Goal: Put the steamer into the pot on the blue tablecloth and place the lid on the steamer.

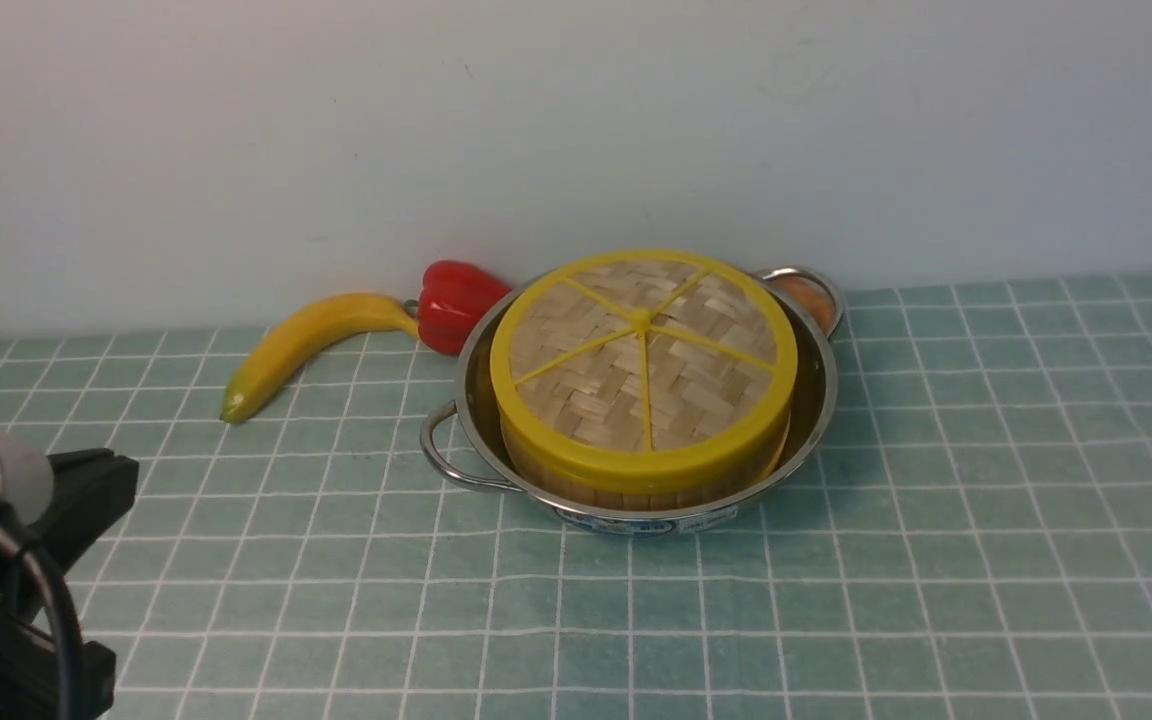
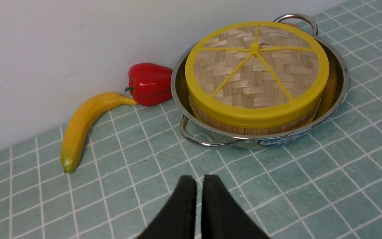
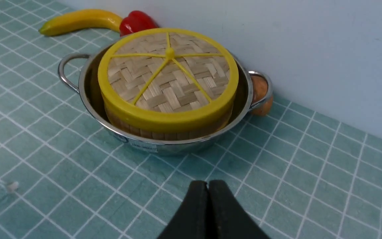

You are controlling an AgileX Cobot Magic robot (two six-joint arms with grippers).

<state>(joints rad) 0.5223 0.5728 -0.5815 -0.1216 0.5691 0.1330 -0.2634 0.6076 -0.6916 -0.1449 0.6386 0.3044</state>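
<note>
The steel pot [image 1: 818,405] stands on the blue tablecloth [image 1: 936,560] near the back wall. Inside it sits the steamer [image 1: 636,492], of which only the slatted side wall shows. The woven lid [image 1: 644,340] with its yellow rim and spokes lies flat on top and hides the steamer's inside. My left gripper [image 2: 199,179] hovers over bare cloth in front of the pot, its fingers almost together with only a thin slit, holding nothing. My right gripper [image 3: 208,183] is also short of the pot, fingers pressed together and empty. The left arm [image 1: 26,560] shows in the front view, at the lower left, and a small piece of the right arm at the right edge.
A yellow banana [image 1: 306,335] and a red pepper [image 1: 451,300] lie against the wall, left of the pot. A brown round object [image 3: 260,94] sits behind the pot's far handle [image 1: 804,280]. The pale wall [image 1: 576,130] closes the back.
</note>
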